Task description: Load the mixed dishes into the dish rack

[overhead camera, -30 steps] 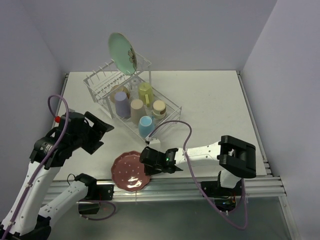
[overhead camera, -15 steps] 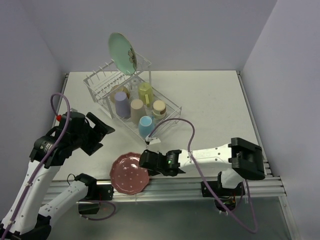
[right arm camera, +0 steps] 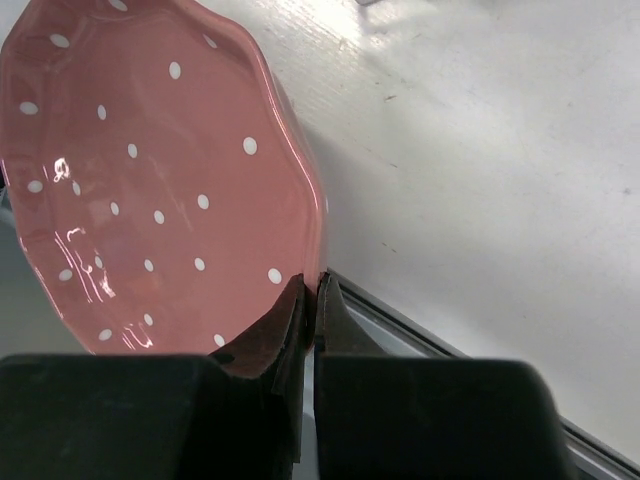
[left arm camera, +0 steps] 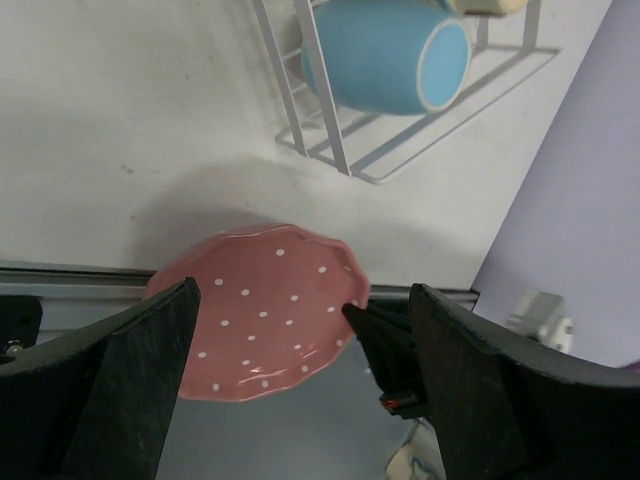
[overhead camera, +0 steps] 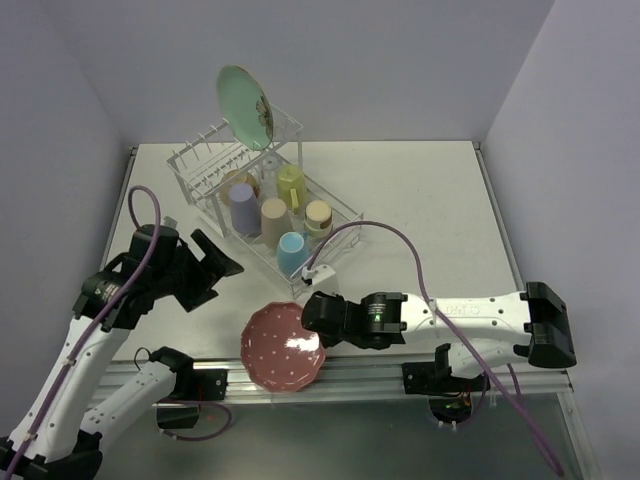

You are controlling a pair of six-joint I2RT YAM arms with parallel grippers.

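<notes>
The pink-red dotted plate point(overhead camera: 284, 346) hangs over the table's near edge, held by its right rim; it also shows in the right wrist view point(right arm camera: 150, 170) and the left wrist view point(left arm camera: 265, 305). My right gripper point(overhead camera: 316, 322) is shut on that rim point(right arm camera: 312, 290). My left gripper point(overhead camera: 222, 262) is open and empty, above the table left of the plate. The dish rack point(overhead camera: 335, 205) holds the mint-green plate point(overhead camera: 245, 93) upright on its raised tier, and lavender point(overhead camera: 244, 208), beige point(overhead camera: 274, 220), yellow point(overhead camera: 291, 183) and light-blue point(overhead camera: 292, 252) cups on its tray.
A metal rail point(overhead camera: 380, 372) runs along the table's near edge under the plate. Grey walls close the left, back and right sides. The light-blue cup point(left arm camera: 385, 55) and the rack's corner wires point(left arm camera: 330, 150) lie just beyond the plate in the left wrist view.
My right gripper lifted the dotted plate and carried it right, tilting it off the table edge. My left arm shifted right and slightly down, still open.
</notes>
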